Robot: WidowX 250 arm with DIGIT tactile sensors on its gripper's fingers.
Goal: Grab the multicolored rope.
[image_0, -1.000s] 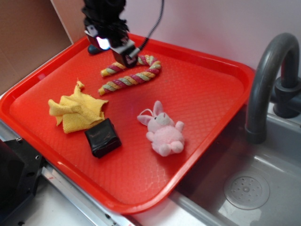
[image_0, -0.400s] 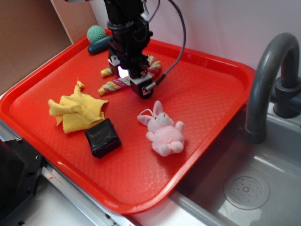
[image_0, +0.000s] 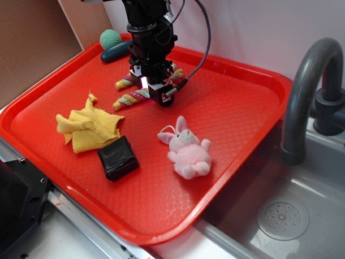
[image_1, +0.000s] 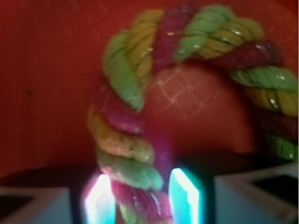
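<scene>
The multicolored rope, twisted in pink-red, yellow and green, lies curved at the back of the red tray. My gripper stands low over the rope's middle and hides most of it in the exterior view. In the wrist view the rope runs down between my two glowing fingers, and its bend arches above them. The gripper is open and straddles the rope. The left finger is close against the cord, and a narrow gap shows at the right finger.
A crumpled yellow cloth and a black block lie front left of the rope. A pink plush bunny sits to the front right. A green ball and a dark object rest at the tray's back corner. A grey faucet and sink stand right.
My gripper came from the tray's back left corner forward and right over the rope, then came down slightly and settled with its fingers on either side of the cord.
</scene>
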